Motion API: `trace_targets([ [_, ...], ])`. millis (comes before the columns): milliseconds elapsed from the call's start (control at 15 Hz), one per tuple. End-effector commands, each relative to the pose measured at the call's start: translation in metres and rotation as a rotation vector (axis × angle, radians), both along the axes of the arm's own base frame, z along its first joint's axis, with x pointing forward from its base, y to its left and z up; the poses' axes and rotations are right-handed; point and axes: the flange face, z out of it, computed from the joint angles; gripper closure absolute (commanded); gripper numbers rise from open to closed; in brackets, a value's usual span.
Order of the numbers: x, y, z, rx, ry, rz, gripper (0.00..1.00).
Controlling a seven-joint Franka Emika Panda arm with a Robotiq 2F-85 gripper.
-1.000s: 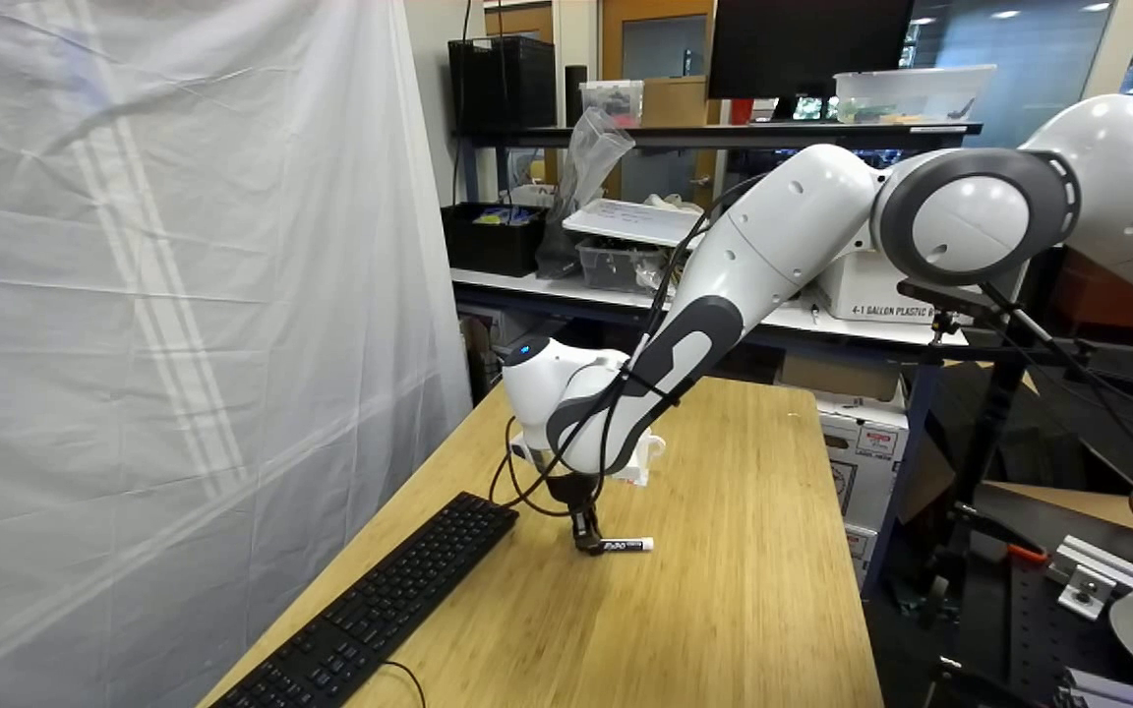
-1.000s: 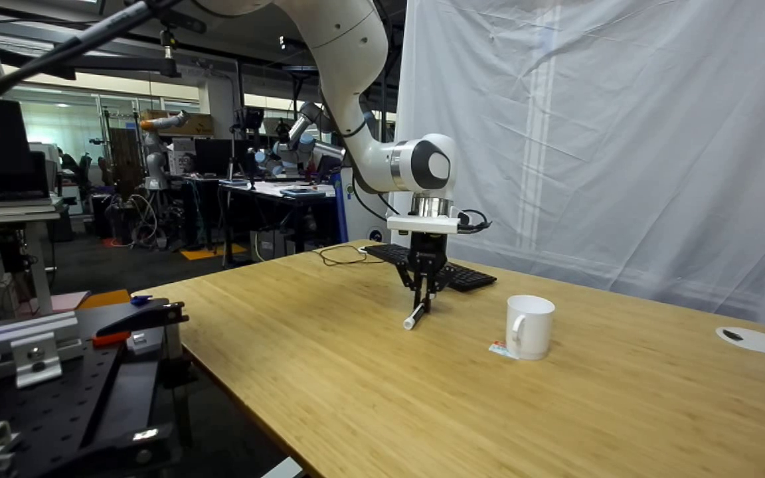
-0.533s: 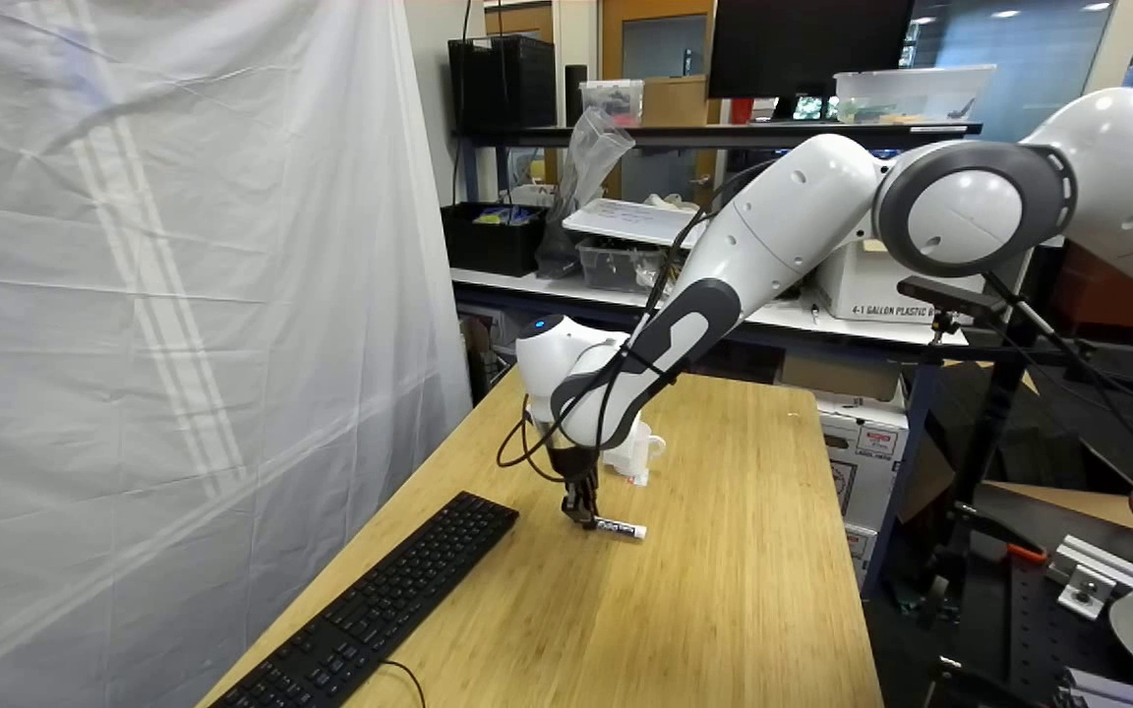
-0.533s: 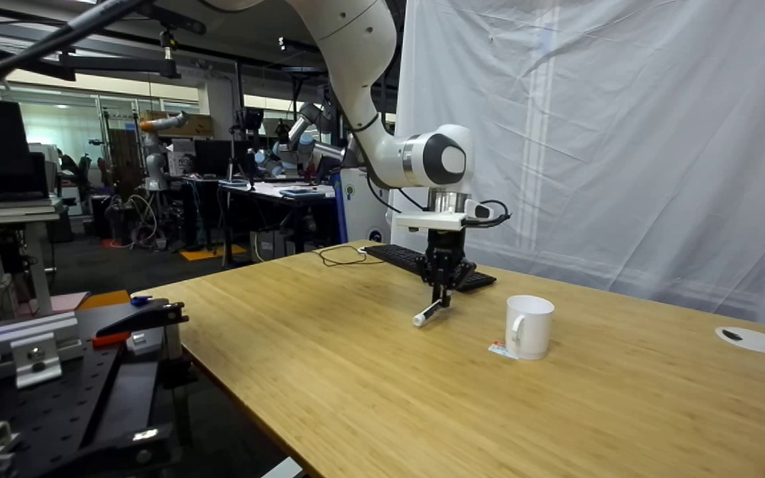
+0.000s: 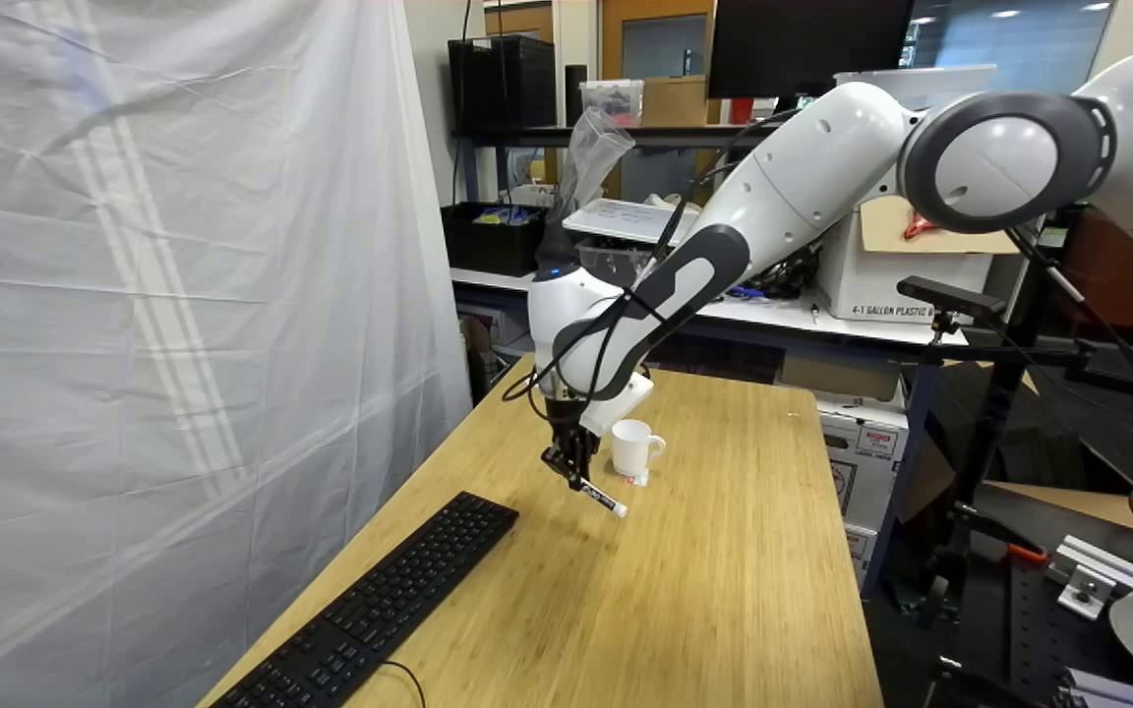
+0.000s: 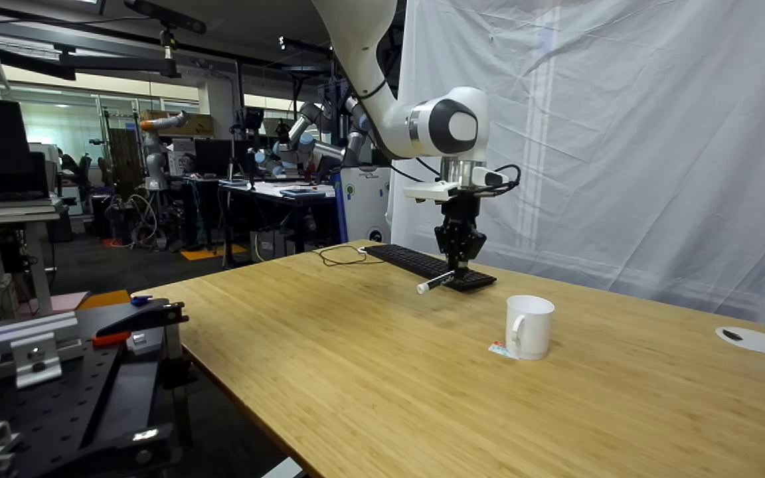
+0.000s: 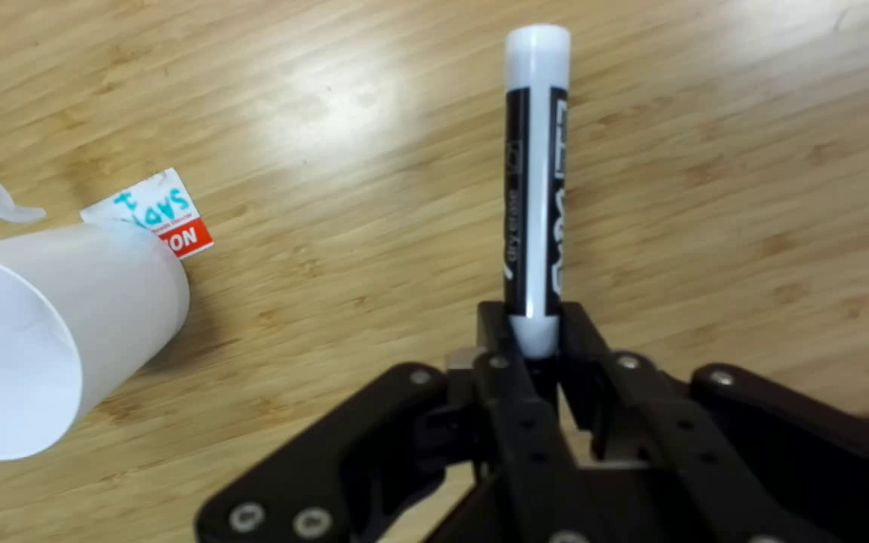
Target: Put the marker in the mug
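Note:
The marker (image 7: 537, 188) is black and white with white ends. My gripper (image 7: 532, 332) is shut on one end of it; the other end sticks out from the fingertips. In both exterior views the marker (image 5: 603, 499) (image 6: 437, 283) is held above the table, tilted with its free end lower. The white mug (image 6: 530, 332) stands upright on the table, apart from the gripper (image 6: 460, 267) and to its right in that exterior view. The mug (image 7: 118, 302) is at the left of the wrist view, its inside partly visible. It also shows just right of the gripper in an exterior view (image 5: 631, 449).
A black keyboard (image 5: 370, 610) lies along the table edge by the white curtain (image 5: 183, 295). A small printed paper tag (image 7: 151, 211) lies at the mug's base. A flat white round object (image 6: 752, 340) lies on the table beyond the mug.
My gripper has risen from the table with the marker in it and moved toward the mug's side. The marker's tilt and direction have turned with the wrist. The mug has not moved.

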Motion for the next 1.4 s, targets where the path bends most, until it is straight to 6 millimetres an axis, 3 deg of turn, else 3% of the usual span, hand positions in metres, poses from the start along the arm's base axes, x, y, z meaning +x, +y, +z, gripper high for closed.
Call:
trace_targets([
  [0, -0.015, -0.009, 0.027, 0.015, -0.062, -0.166, 0.95],
  [667, -0.06, -0.046, 0.072, -0.057, -0.3, -0.513, 0.95],
  [1000, -0.077, -0.059, 0.078, -0.171, -0.372, -0.608, 0.95],
  [1333, -0.081, -0.053, 0.077, -0.274, -0.442, -0.656, 0.95],
])
